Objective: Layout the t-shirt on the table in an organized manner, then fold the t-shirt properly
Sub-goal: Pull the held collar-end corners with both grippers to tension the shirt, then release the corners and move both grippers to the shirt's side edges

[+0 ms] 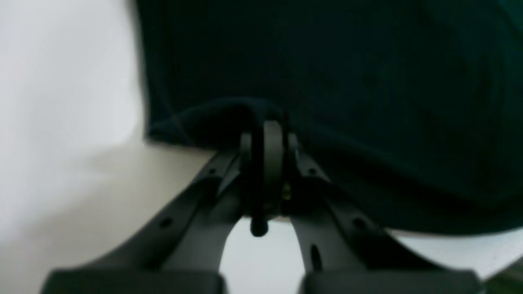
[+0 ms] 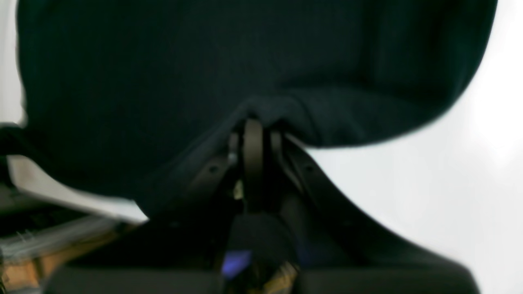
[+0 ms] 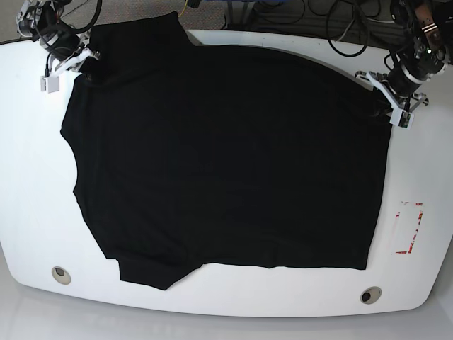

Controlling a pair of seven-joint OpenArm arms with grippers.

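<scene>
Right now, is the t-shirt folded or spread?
Spread: the t-shirt is spread out over the table, no fold yet; both grippers hold its far edge up in the air.

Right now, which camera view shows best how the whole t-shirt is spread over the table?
The base view: it shows the t-shirt spread out over the table, all edges visible. The left wrist view shows only blurred black cloth pinched by the left gripper. The right wrist view shows the same at the right gripper.

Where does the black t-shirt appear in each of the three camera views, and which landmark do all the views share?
Left wrist: t-shirt fills the upper right.
Right wrist: t-shirt fills the upper frame.
Base: t-shirt spread across the middle.
Shared landmark: white table, beside the cloth.
</scene>
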